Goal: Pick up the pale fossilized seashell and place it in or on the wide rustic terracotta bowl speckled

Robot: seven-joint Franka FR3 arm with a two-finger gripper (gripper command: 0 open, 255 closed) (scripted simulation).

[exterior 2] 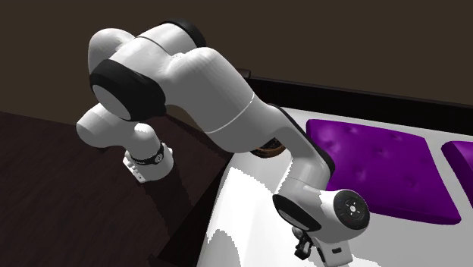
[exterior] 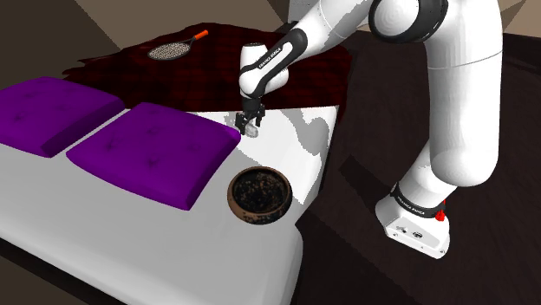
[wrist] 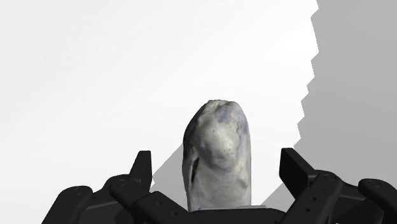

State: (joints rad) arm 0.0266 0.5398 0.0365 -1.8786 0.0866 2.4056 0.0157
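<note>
White bed (exterior: 104,225), purple cushions (exterior: 152,154); shoulder view has speckled brown bowl (exterior: 259,194) near the edge. Wrist view: pale shell (wrist: 217,153) sits between the wide-apart fingers of the gripper (exterior: 250,121), gaps both sides, nothing held. Second exterior view: arm hides most of the bowl.

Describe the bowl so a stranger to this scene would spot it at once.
Find the white bed in the shoulder view, then that view's right-hand purple cushion. Just beside its corner, by the bed's edge, sits the bowl: round, brown-rimmed, dark and speckled inside, unlike the flat cushions.
</note>
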